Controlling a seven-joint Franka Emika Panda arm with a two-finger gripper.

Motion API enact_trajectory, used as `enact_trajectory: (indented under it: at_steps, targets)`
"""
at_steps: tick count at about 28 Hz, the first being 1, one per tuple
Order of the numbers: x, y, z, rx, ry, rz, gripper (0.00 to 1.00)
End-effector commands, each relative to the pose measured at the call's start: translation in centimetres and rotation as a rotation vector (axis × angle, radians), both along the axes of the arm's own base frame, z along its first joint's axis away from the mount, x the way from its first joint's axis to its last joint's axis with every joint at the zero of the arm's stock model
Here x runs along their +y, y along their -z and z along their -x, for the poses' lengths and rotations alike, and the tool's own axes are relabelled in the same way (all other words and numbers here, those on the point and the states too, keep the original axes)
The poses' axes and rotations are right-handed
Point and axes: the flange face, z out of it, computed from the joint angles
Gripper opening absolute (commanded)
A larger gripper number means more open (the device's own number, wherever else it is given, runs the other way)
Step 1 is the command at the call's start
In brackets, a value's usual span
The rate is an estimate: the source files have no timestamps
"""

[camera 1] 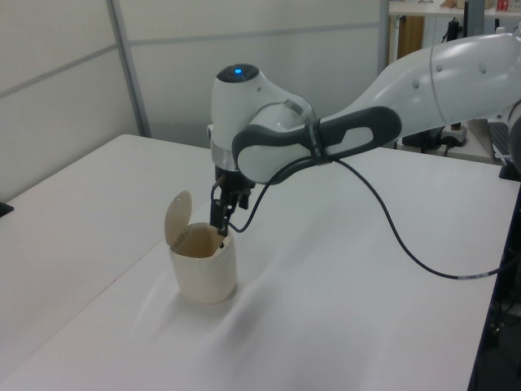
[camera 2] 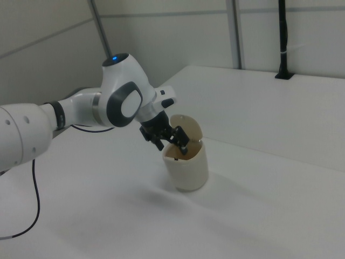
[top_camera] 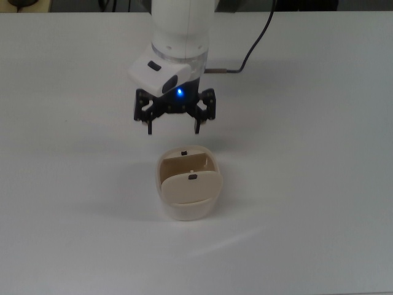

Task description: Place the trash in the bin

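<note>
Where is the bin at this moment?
The bin stands on the white table, near the top view's centre, just below the open, empty gripper.

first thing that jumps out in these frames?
The white arm's black claw, fingers spread wide and empty, hanging just beyond the bin in the top view. The cream bin stands mid-table with its flap lid tipped open. No trash shows anywhere on the white table.

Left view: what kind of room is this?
Probably a robotics lab or test cell: a robot arm works over a bare white table holding only a small bin, with plain partition walls behind and a cable trailing off the arm.
</note>
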Motion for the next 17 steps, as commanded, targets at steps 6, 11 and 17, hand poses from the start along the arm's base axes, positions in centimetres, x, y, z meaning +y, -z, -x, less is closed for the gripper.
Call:
enact_trajectory:
  at_steps: [6, 11, 17]
  targets:
    - [-1.3, -7.6, 6.2, 0.21, 0.057, 0.02, 1.0]
    - [-2.7, -11.2, 8.3, 0.197, 0.041, 0.008, 1.0]
    - [-4.3, -13.7, 9.8, 0.174, 0.077, -0.052, 1.0]
